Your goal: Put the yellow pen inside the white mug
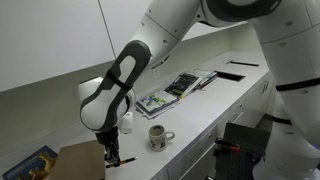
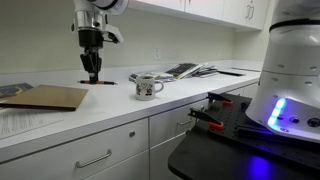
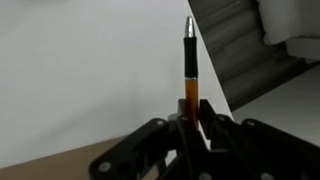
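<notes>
Closed on pen, beside small white ceramic mug (image 2: pixel 147 87). Bare white countertop (image 2: pixel 110 100) all around mug. Well apart from mug: flat brown cardboard sheet (image 2: pixel 45 97) one side, spread glossy magazines (image 2: pixel 185 70) opposite side.

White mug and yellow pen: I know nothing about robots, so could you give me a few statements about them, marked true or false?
1. The fingers grip the yellow pen. True.
2. The yellow pen is inside the white mug. False: it is held in the fingers, apart from the mug.
3. The white mug lies tipped over. False: it stands upright on the counter.
4. On the counter lie magazines. True.
</notes>
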Available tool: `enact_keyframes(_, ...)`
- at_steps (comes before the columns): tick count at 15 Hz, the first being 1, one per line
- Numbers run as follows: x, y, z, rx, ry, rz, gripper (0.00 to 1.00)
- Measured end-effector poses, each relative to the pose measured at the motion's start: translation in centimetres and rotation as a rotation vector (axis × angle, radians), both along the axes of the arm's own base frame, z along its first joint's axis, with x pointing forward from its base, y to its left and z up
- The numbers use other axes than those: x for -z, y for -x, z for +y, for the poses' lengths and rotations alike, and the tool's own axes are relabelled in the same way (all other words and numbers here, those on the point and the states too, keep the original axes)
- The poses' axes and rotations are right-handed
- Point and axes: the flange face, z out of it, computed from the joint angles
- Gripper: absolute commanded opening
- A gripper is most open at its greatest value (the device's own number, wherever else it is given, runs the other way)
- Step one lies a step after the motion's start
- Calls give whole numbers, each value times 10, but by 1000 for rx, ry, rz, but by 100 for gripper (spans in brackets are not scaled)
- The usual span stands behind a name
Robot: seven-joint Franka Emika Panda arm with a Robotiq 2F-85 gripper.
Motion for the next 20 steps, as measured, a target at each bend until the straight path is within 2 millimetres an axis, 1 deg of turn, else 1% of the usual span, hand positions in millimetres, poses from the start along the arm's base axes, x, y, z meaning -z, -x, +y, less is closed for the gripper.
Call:
enact_keyframes(1,-2,1,-1,2,2,-3,4)
enact_keyframes(2,-5,1,-3,7,5,-4,11)
enact_keyframes(3,-7,2,-5,13,8,-5,39)
enact_keyframes(4,-9,2,-7,19,11,-5,36)
enact_keyframes(5,-11,2,-9,34,15,-2,37)
enact_keyframes(7,-20,0,-13,121,50,-19,51)
enact_keyframes(8,-29,0,-15,165,65,-46,59)
enact_keyframes(9,-40,2,-17,212,81,-67,66)
enact_keyframes(10,-53,6,-18,257,100,-89,74)
enact_keyframes(11,-64,11,-19,302,122,-110,81)
enact_keyframes(13,-75,22,-20,393,177,-145,96)
enact_keyframes(14,-74,27,-19,436,209,-155,99)
enact_keyframes(16,-62,37,-15,519,282,-152,100)
enact_keyframes(18,-41,49,-6,597,358,-113,100)
enact_keyframes(20,-13,60,2,661,431,-47,100)
